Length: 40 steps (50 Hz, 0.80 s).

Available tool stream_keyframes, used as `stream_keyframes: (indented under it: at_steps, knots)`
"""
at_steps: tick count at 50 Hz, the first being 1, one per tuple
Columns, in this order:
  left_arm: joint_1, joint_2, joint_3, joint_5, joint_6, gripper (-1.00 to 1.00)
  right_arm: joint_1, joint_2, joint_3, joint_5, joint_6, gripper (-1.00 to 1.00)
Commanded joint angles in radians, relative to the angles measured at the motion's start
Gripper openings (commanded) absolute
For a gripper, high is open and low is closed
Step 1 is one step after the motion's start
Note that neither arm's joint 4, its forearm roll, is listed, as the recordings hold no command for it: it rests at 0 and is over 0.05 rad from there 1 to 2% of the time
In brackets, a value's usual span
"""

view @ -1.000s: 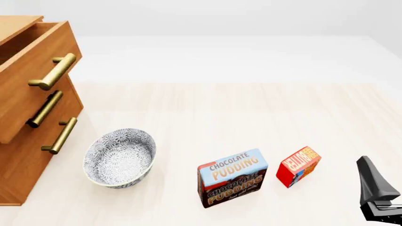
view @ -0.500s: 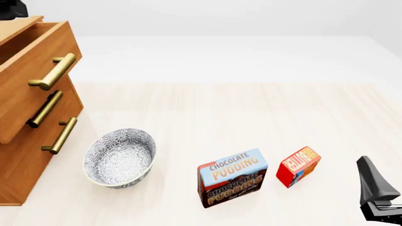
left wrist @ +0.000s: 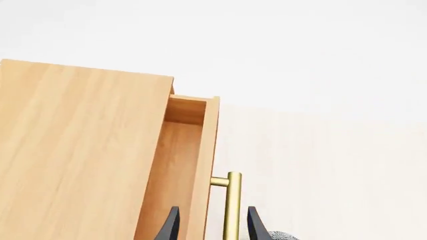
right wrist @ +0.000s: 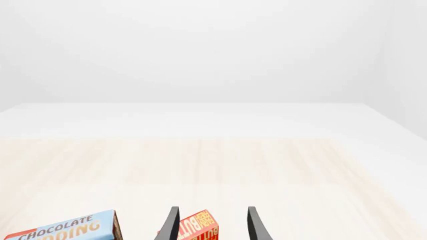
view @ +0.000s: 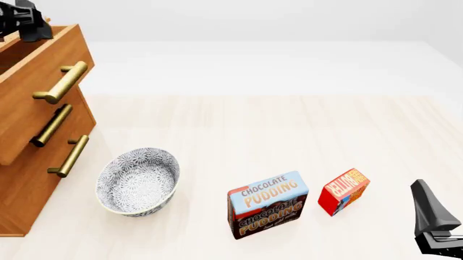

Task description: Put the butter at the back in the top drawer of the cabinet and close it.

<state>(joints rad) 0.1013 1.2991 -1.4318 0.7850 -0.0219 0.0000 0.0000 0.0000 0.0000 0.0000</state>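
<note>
The butter (view: 344, 190), a small red box, stands on the table at the front right, beside the pudding box. The cabinet (view: 21, 184) stands at the far left. Its top drawer (view: 40, 70) is pulled partly out, and the left wrist view shows the drawer (left wrist: 180, 170) with bare wood inside and its brass handle (left wrist: 232, 205). My left gripper (view: 23, 23) hovers open above the drawer's front edge, its fingers (left wrist: 172, 226) holding nothing. My right gripper (view: 434, 223) is open low at the front right corner. Its wrist view shows the butter (right wrist: 198, 229) ahead between the fingers (right wrist: 255, 224), untouched.
A blue-and-brown Chocolate Pudding box (view: 268, 205) stands left of the butter. A patterned grey bowl (view: 137, 181) sits in front of the cabinet's lower drawers (view: 62, 143). Pale wooden tabletop (view: 253, 130) stretches behind these things.
My left gripper has come into the front view at the top left, above the open top drawer. The right gripper, butter, pudding box and bowl have not moved.
</note>
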Motion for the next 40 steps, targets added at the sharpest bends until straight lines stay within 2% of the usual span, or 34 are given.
stream_keyframes:
  at_steps: [1,40]
  knots:
    - [-0.004,0.022,0.037,-0.031,-0.013,1.00,0.000,0.000,0.000,0.000,0.000,1.00]
    - [0.011,0.061,0.083,-0.075,-0.023,1.00,0.000,0.000,0.000,0.000,0.000,1.00]
